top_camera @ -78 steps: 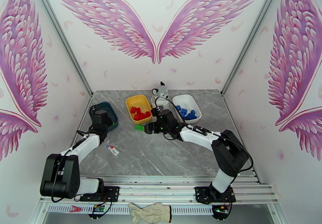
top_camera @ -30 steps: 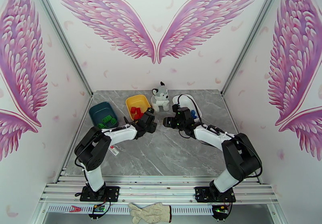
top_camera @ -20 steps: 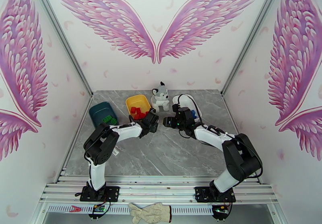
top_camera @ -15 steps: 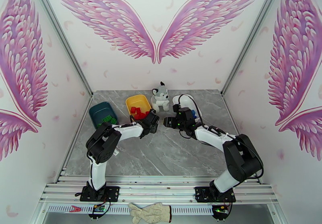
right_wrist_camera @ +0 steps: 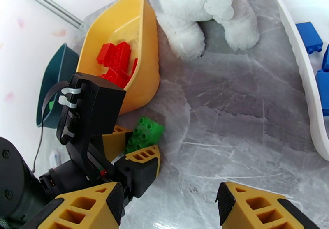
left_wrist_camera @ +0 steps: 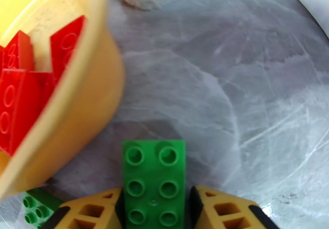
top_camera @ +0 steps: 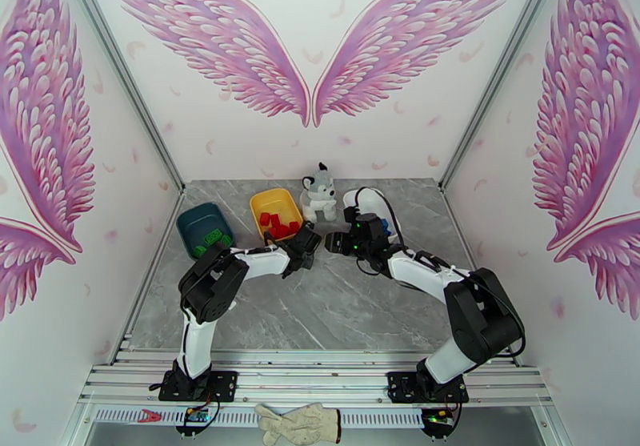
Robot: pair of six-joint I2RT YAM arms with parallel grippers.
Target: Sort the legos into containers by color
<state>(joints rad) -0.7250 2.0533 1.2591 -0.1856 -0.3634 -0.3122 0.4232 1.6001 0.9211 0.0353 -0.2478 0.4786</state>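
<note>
The grey marbled table (top_camera: 336, 303) carries everything, and both arms reach in from its near edge toward the middle. The left arm (top_camera: 210, 283) is bent sharply at the elbow and the right arm (top_camera: 448, 279) is stretched diagonally inward. Along the far side stand three tubs: the dark teal tub (top_camera: 200, 219) furthest left, the yellow tub (top_camera: 268, 197) next to it, and the white tub (top_camera: 356, 195) to the right. A plush husky (top_camera: 320, 191) sits between the yellow and white ones. The left gripper (top_camera: 308, 239) is low at the near corner of the yellow tub (left_wrist_camera: 82, 102). Its jaws are closed on a green brick (left_wrist_camera: 154, 180), with a pad against each long side and the studs facing up. The right wrist camera shows that green brick (right_wrist_camera: 144, 134) sticking out past the left gripper (right_wrist_camera: 137, 145), just beside the yellow tub (right_wrist_camera: 140, 40). The right gripper (right_wrist_camera: 168, 205) hangs near it over bare marble, jaws spread wide and holding nothing. Red bricks (top_camera: 276, 223) lie heaped in the yellow tub, blue bricks (right_wrist_camera: 310, 36) in the white tub (right_wrist_camera: 296, 40), and green bricks (top_camera: 212, 238) in the dark teal one. A second green brick (left_wrist_camera: 35, 209) lies on the table against the yellow tub's wall.
</note>
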